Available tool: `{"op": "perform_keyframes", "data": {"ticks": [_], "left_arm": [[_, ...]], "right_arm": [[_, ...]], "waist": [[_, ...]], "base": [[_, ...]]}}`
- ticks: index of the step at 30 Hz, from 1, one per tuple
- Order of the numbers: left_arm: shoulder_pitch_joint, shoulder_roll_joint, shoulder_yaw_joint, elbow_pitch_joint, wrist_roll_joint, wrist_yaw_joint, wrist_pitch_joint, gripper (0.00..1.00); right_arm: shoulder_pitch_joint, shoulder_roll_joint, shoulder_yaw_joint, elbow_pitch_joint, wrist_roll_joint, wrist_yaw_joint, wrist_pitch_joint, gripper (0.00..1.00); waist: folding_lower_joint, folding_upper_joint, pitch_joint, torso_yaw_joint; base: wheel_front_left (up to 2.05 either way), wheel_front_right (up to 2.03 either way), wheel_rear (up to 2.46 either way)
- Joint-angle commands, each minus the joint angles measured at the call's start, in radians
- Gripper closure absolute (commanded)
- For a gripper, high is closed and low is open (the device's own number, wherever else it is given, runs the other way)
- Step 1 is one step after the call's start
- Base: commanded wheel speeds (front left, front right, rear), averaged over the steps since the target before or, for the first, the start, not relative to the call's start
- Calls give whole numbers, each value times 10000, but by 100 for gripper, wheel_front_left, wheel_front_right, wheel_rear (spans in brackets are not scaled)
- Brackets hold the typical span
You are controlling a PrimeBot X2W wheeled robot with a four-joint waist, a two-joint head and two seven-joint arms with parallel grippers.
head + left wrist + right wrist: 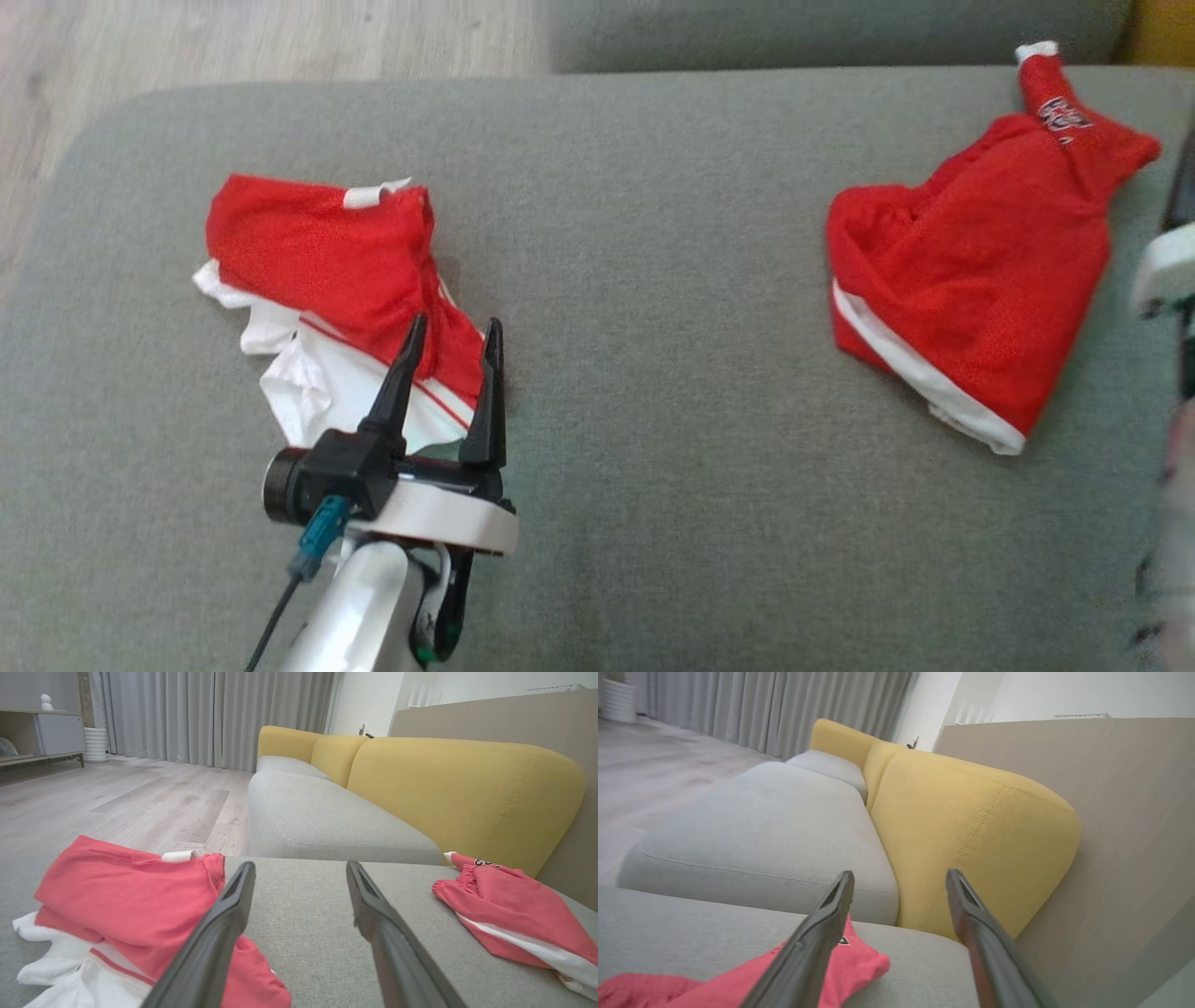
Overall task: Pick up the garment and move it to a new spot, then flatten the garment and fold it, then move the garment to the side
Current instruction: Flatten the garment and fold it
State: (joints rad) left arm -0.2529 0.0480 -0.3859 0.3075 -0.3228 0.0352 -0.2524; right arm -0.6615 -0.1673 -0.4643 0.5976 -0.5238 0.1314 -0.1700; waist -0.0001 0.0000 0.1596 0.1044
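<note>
One splayed hand (pixel 455 324) (left) at garment (pixel 317 243)

Folded garment (pixel 976 271): red mesh cloth with a white band along its near hem and a small printed logo near the narrow far end. It is folded into a compact, roughly triangular bundle and lies flat by the right edge of the grey cushion (pixel 653 308), its white-tipped end toward the far right corner.

Crumpled garment (pixel 322 247): a red layer bunched over white cloth with a thin red stripe, and a small white tab at the far side. It lies on the cushion's left half, well apart from the folded one.
</note>
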Motion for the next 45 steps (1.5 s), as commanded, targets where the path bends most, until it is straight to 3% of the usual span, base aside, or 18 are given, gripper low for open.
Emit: {"op": "perform_keyframes", "data": {"ticks": [1,6,13,21,28,40,42,45], "left_arm": [[-41,22,351,-261,81,22,-93,0],[128,22,442,-293,28,24,-93,0],[275,22,529,-386,16,29,-93,0],[59,22,460,-398,83,-34,-93,0],[-215,22,273,-408,1,-10,-93,0],[-568,22,33,-477,-144,66,-93,0],[-588,22,41,-497,-147,78,-93,0],[-599,22,23,-488,-149,93,-93,0]], "right_arm": [[269,356,287,-676,302,-7,-238,0],[1816,1062,1058,-1787,1638,-7,-554,0],[3661,1166,2928,-2573,4178,-7,-599,0],[3652,1169,3808,-2923,4669,-7,-83,0],[2409,1170,4021,-1962,4232,-7,1358,0],[113,1170,2844,1592,3498,-7,2800,0],[-166,1170,2583,2171,3512,-7,2743,100],[-541,1170,2777,2752,3605,-7,1933,100]], "waist": [[1,0,-273,-181],[1,0,-465,-220],[1,0,-347,-153],[1,0,78,101],[1,0,664,662],[1,0,1496,1476],[1,0,1539,1490],[1,0,1542,1499]], "base": [[0,0,0],[0,0,0],[0,0,0],[0,0,0],[0,0,0],[0,0,0],[0,0,0],[0,0,0]]}}
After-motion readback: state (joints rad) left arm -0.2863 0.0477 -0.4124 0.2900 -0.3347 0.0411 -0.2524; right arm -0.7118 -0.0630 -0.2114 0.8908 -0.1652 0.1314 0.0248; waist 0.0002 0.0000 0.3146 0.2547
